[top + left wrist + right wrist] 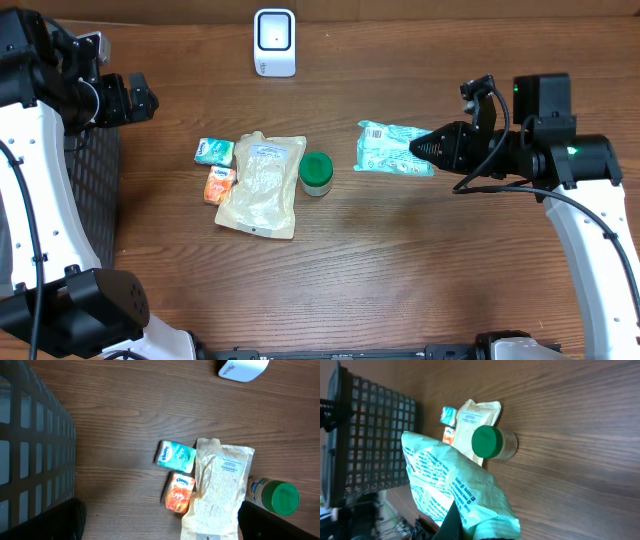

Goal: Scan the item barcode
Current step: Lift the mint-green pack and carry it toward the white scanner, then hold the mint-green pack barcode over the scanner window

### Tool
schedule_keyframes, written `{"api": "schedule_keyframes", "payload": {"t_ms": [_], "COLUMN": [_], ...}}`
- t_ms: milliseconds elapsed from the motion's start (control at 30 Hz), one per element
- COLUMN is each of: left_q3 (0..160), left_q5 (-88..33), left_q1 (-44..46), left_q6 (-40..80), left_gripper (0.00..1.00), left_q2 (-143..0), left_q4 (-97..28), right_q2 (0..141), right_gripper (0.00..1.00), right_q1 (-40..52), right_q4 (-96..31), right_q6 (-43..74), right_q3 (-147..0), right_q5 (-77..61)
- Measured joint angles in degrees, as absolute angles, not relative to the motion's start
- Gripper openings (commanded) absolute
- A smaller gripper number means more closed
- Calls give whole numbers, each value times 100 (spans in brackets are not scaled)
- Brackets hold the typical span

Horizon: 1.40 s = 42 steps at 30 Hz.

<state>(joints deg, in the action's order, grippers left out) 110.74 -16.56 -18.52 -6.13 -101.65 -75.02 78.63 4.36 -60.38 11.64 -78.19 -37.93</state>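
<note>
basket [100, 200]: black wire mesh along the left edge, running from near to the far-left corner, apart from the loose goods.
pouch [262, 184]: beige, flat on the wood left of centre; its near end is the nearest loose thing.
orange pack [220, 185]: small tissue pack touching the pouch's left edge.
jar [316, 173]: upright, green lid, just right of the pouch.
teal pack [214, 151]: small tissue pack just beyond the orange pack, at the pouch's far-left corner.
wipes [385, 148]: the task's item, a soft green-and-white packet lifted off the table right of the jar, its long side running left to right.
right gripper [425, 148]: fingers pressed together on the right end of the wipes; the rest of the packet sticks out leftward from it.
left gripper [146, 97]: jaws wide apart, holding nothing, above the basket's far end, well left of the wipes.
scanner [274, 42]: white, at the far edge, left of centre; far and left of the wipes, well apart.
in the way: jar and pouch sit left and slightly near of the wipes, off the line from the wipes to the scanner.
count: one basket, one pouch, one jar, two tissue packs, one wipes packet, one scanner, two grippers.
</note>
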Motion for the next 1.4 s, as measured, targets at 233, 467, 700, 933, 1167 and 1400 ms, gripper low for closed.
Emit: {"api": "schedule_keyframes", "payload": {"t_ms": [233, 467, 700, 933, 1167, 1400], "left_q3": [11074, 11074, 11074, 11074, 11074, 11074], "left_q5": [-1656, -1653, -1653, -1653, -1653, -1653], "left_q1": [-1852, -1852, -1852, -1852, -1852, -1852], "left_q6": [-611, -613, -611, -613, -613, -611], "left_gripper": [99, 99, 99, 100, 100, 99], "left_q2": [-10165, -10165, -10165, -10165, -10165, -10165], "left_q4": [-7505, -7502, -7505, -7502, -7502, -7505], "right_q2": [8731, 10545, 11507, 12317, 12798, 13229], "right_gripper": [4, 4, 4, 4, 4, 4], "right_q1": [939, 1621, 2196, 2403, 2416, 2545], "right_q4": [-7404, -8464, -7787, -6600, -5240, -4250], "right_q6": [1267, 1175, 891, 445, -939, -2316], "right_q3": [-10372, -13493, -14228, -14232, -14234, -14234], "right_q5": [-2827, -1570, 178, 1256, 1564, 1763]}}
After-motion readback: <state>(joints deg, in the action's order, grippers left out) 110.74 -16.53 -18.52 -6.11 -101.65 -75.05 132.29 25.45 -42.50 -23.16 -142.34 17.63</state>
